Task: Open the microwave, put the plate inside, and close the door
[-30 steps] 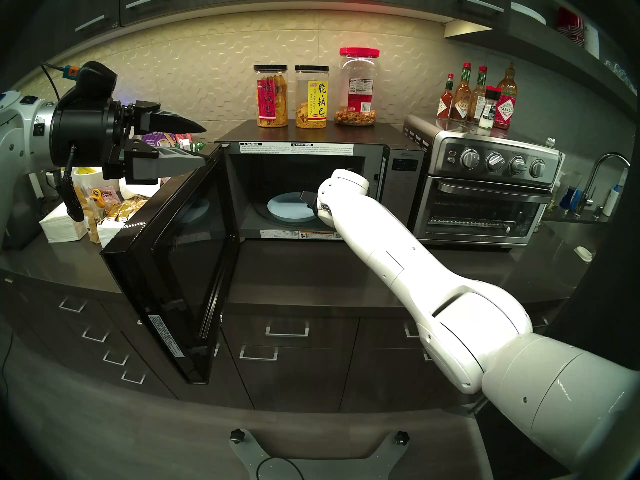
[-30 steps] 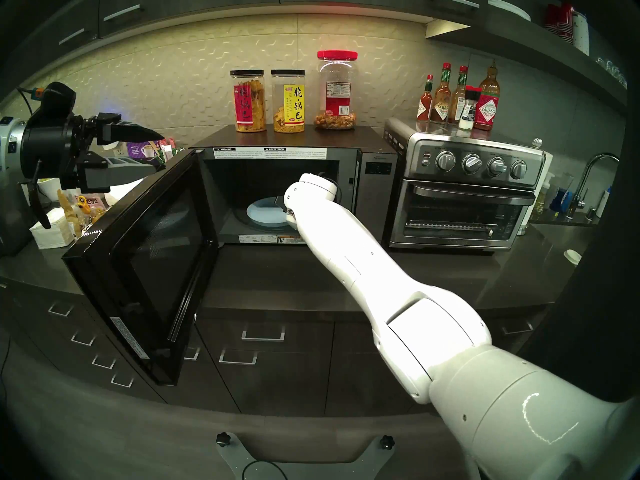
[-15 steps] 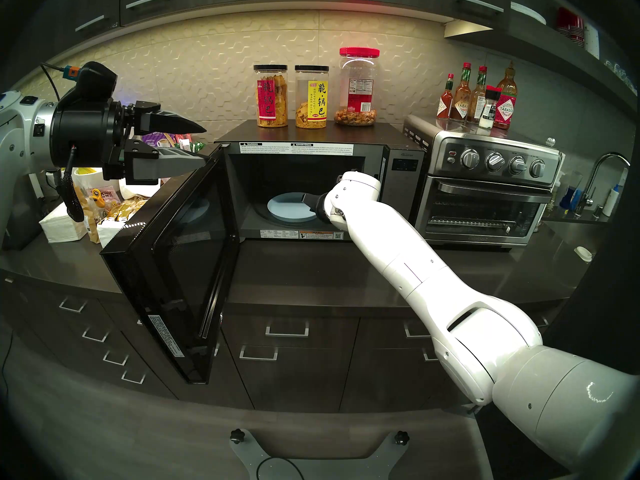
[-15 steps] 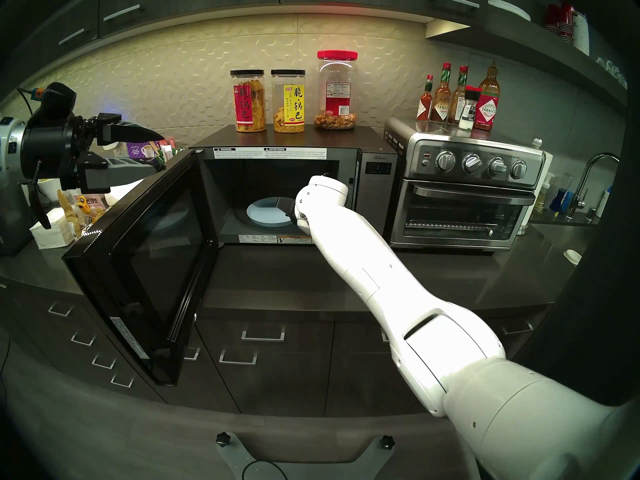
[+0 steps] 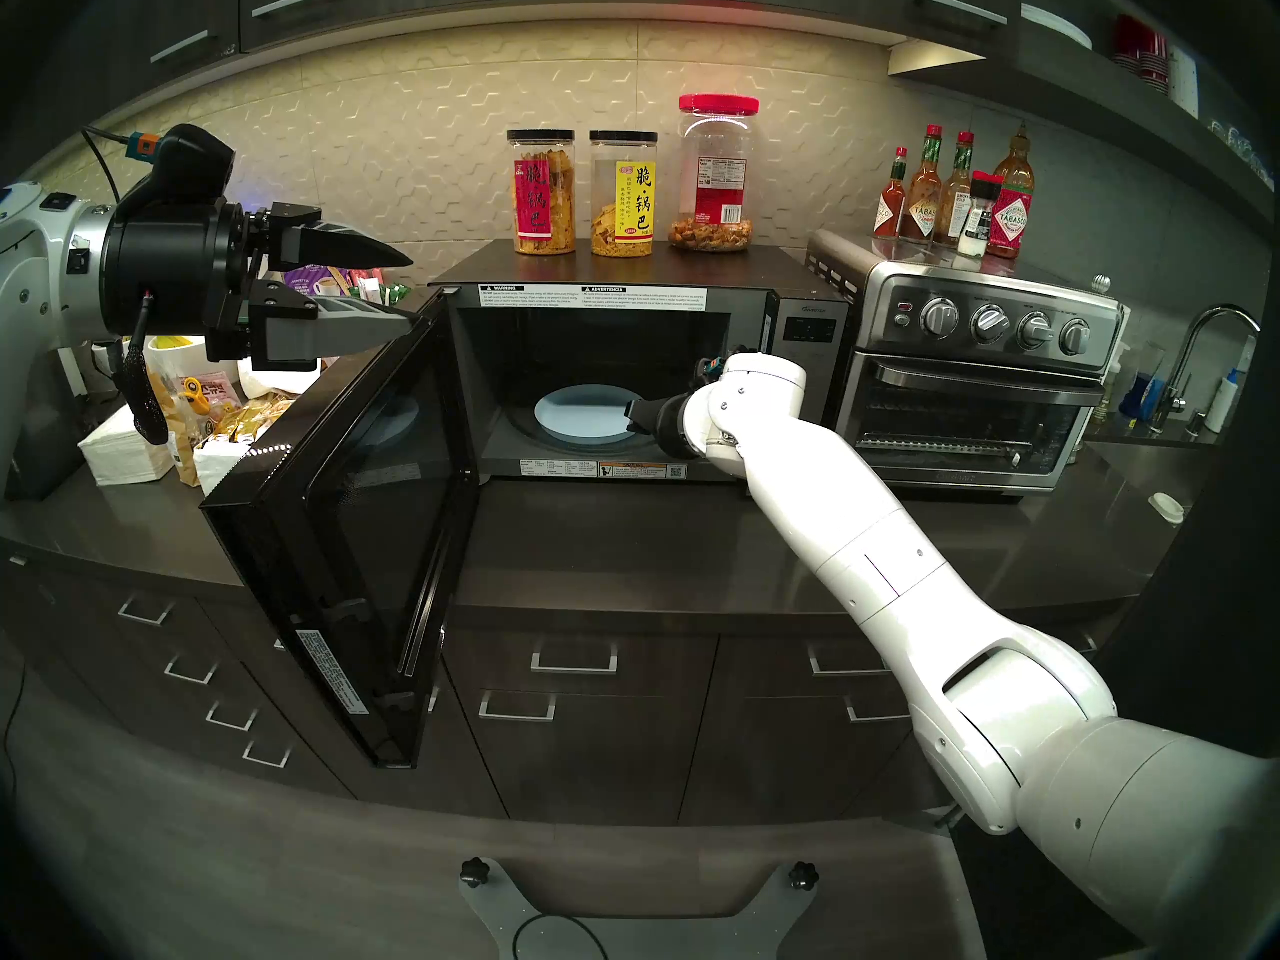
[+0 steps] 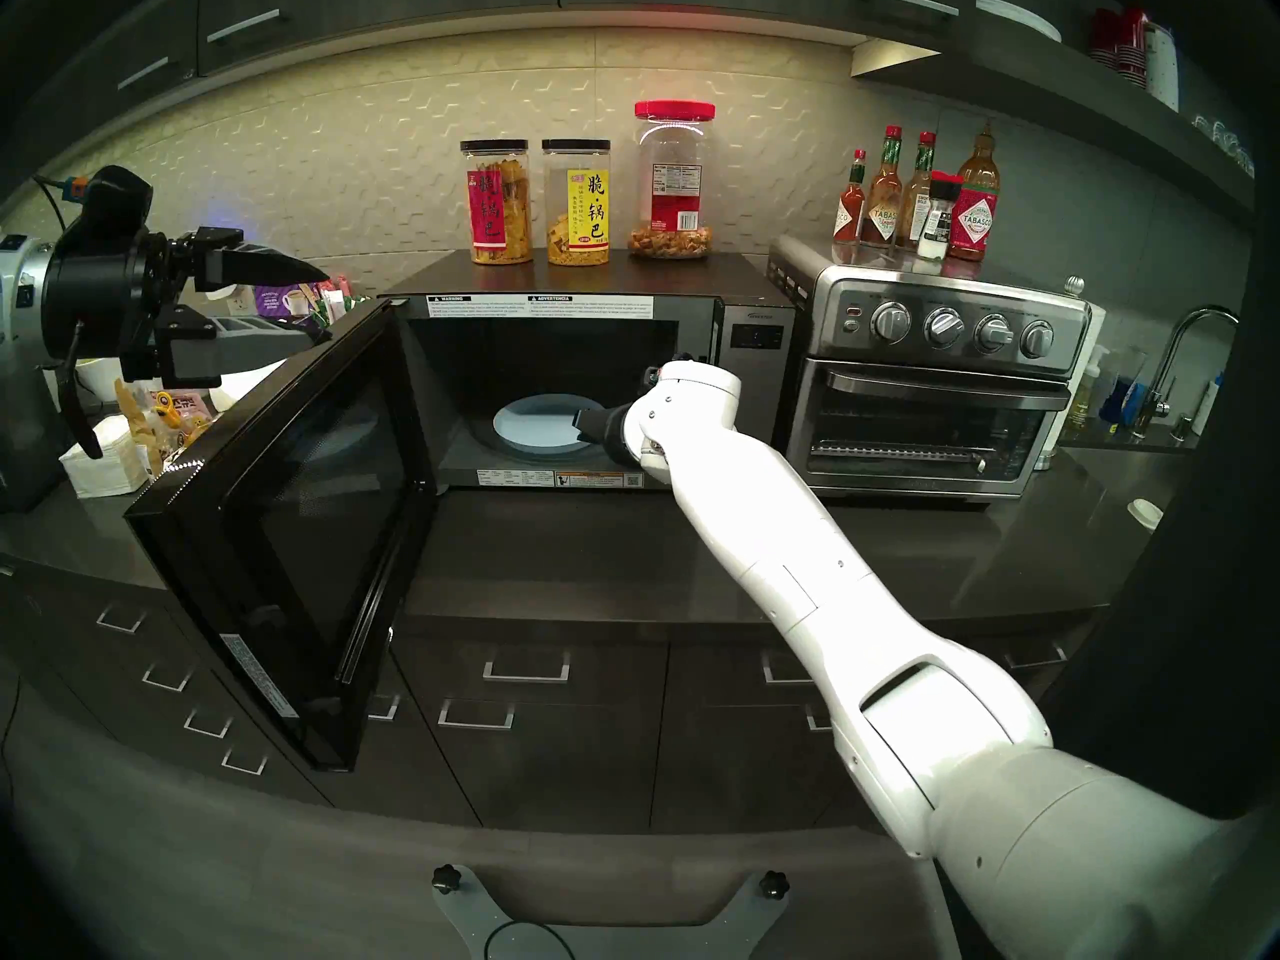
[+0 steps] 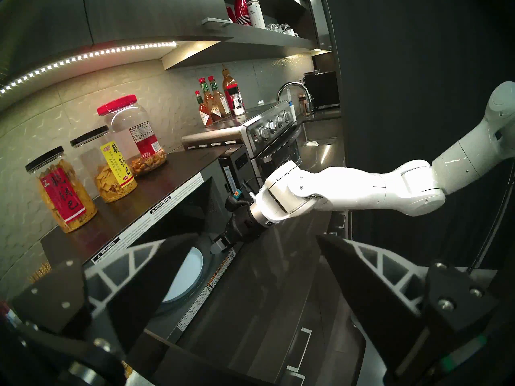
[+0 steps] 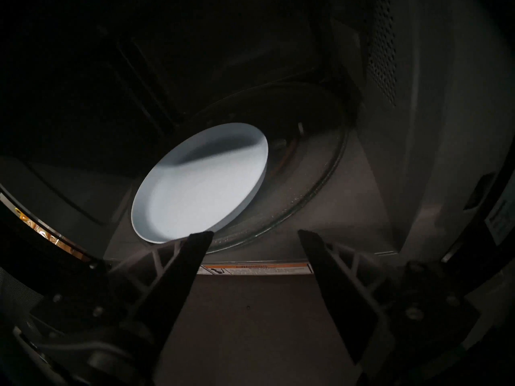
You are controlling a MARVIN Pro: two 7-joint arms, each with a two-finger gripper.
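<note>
The black microwave [image 5: 807, 335] stands with its door [image 5: 360, 522] swung wide to the left. The pale blue-white plate [image 5: 582, 418] lies flat on the glass turntable inside, nothing touching it [image 8: 200, 182]. My right gripper [image 5: 630, 415] is at the cavity's mouth, just right of the plate's rim. In the right wrist view it [image 8: 250, 232] is open and empty. My left gripper [image 5: 410, 288] hangs open and empty by the door's top edge. Whether its lower finger touches the door I cannot tell.
Three snack jars [image 5: 623, 190] stand on top of the microwave. A steel toaster oven [image 5: 970, 397] with sauce bottles [image 5: 956, 196] on it sits to the right, a faucet [image 5: 1212, 356] beyond. Snack packs and napkins [image 5: 125, 453] crowd the counter behind the door.
My right gripper has drawn back from over the plate's right part toward the cavity's mouth, and its jaws stand wider. The plate, door and left arm have not moved.
</note>
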